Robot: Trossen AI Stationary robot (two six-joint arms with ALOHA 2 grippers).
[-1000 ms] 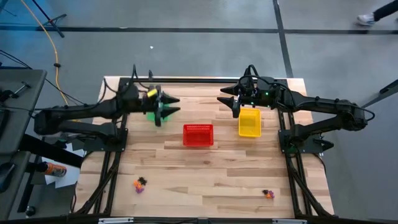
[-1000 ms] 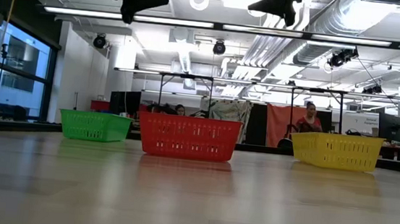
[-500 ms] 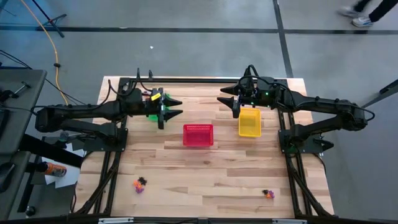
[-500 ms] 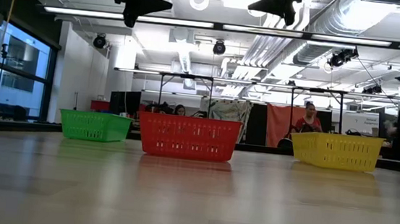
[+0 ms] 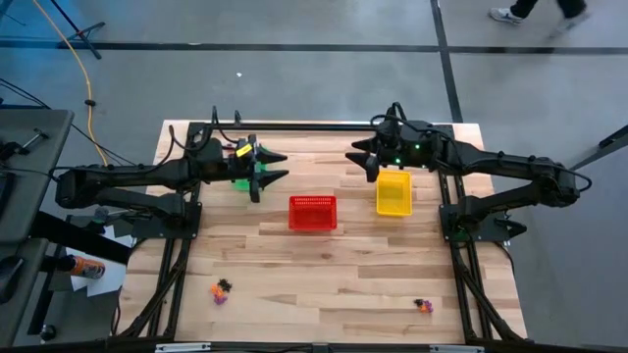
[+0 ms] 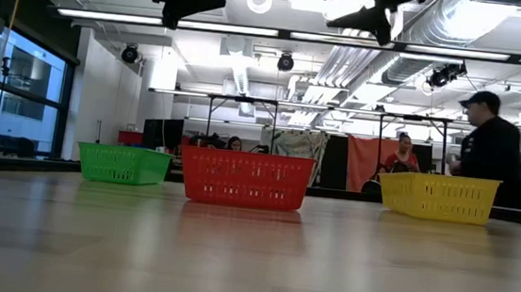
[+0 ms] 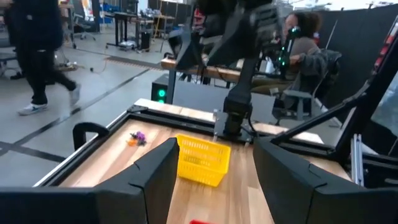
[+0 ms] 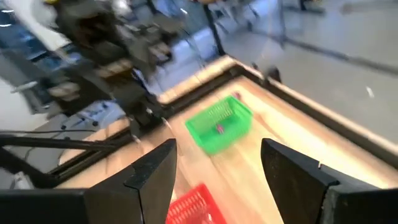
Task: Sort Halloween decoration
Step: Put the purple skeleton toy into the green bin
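Two small clusters of trinkets [image 5: 221, 290] [image 5: 423, 306] are seen on the table's [image 5: 343, 265] near part, too small for shape or direction to be made out, well apart from both grippers. The left gripper [image 5: 273, 167] is held open and empty above the green basket [image 6: 124, 164]; the right gripper [image 5: 360, 160] is held open and empty beside the yellow basket [image 5: 393, 193].

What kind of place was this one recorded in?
Probably a robotics lab or workshop: exposed ceiling ducts and strip lights overhead, other framed work tables behind, a person walking past, and a wooden table with baskets.
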